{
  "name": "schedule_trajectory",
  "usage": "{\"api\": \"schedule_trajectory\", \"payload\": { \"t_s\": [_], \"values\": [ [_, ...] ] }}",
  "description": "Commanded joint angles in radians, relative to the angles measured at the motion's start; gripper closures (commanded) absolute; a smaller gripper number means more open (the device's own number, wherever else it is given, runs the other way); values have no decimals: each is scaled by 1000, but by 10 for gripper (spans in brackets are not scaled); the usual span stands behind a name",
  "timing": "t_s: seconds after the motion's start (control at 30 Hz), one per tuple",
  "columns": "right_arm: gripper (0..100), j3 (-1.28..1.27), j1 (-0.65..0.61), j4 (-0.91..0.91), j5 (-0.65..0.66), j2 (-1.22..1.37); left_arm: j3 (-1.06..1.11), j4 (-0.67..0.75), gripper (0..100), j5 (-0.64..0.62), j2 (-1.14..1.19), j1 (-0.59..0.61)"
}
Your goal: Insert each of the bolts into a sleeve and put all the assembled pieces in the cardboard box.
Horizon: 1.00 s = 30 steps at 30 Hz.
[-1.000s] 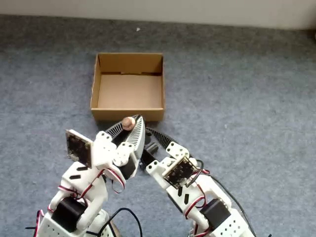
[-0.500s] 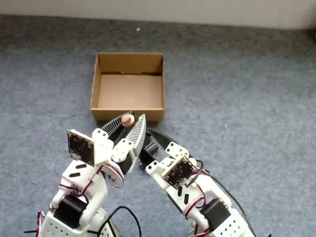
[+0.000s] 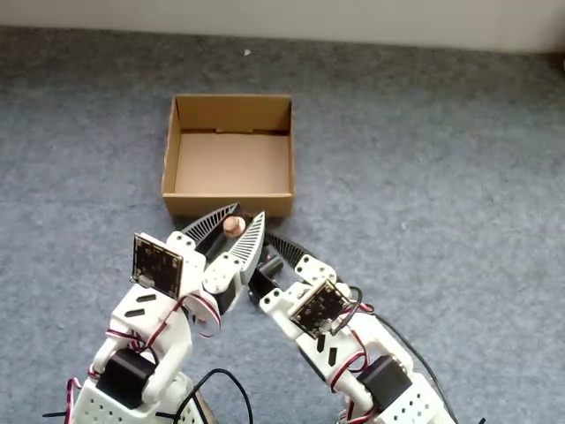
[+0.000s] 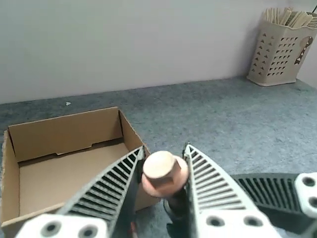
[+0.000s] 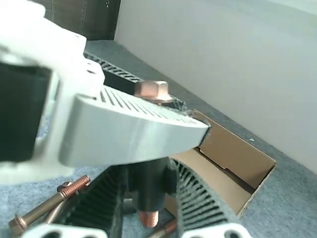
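Fingers [image 4: 106,191] of your left gripper [image 3: 244,216] stand slightly parted, just in front of the cardboard box [image 3: 228,115], on the arms' side of its front wall. They flank the head of a copper-coloured bolt [image 4: 161,171]. One finger touches the head and the other shows a thin gap, so you are not clamping it. The bolt stands upright with its head on top, just short of the box. Its shank runs down into a black sleeve [image 5: 148,188], and its threaded tip pokes out of the sleeve's lower end. The box itself lies open on the grey worktop [image 3: 441,177].

Your right gripper [image 5: 147,173] sits beneath the left one, a little farther from the box. Its fingers are closed against both sides of the sleeve and hold it off the worktop. Spare bolts [image 5: 47,210] lie flat on the worktop on the arms' side of the box, apart from it. A perforated basket [image 4: 282,44] of sticks stands by the wall, well apart from the box.
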<state>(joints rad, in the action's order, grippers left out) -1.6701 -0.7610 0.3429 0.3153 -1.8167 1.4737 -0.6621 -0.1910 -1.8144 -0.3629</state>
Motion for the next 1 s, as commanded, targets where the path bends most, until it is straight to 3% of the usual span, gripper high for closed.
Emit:
{"api": "schedule_trajectory", "payload": {
  "t_s": [0.0,0.33,0.47,0.63,0.73,0.9,0.97],
  "values": [
    [993,-150,45,-8,2,-21,-51,-89,848,87,-4,-22],
    [993,-150,51,-5,-20,-21,-272,-437,726,86,-4,-25],
    [993,-150,96,-4,-75,-21,-314,-460,726,84,-5,1],
    [993,-150,179,12,-137,-21,-328,-457,728,84,-5,150],
    [993,-150,202,73,-138,-21,-326,-462,789,89,-5,251],
    [993,-150,203,94,-138,-21,-320,-465,981,100,-5,421],
    [993,-150,203,96,-138,-21,-317,-466,992,138,-5,486]
  ]
}}
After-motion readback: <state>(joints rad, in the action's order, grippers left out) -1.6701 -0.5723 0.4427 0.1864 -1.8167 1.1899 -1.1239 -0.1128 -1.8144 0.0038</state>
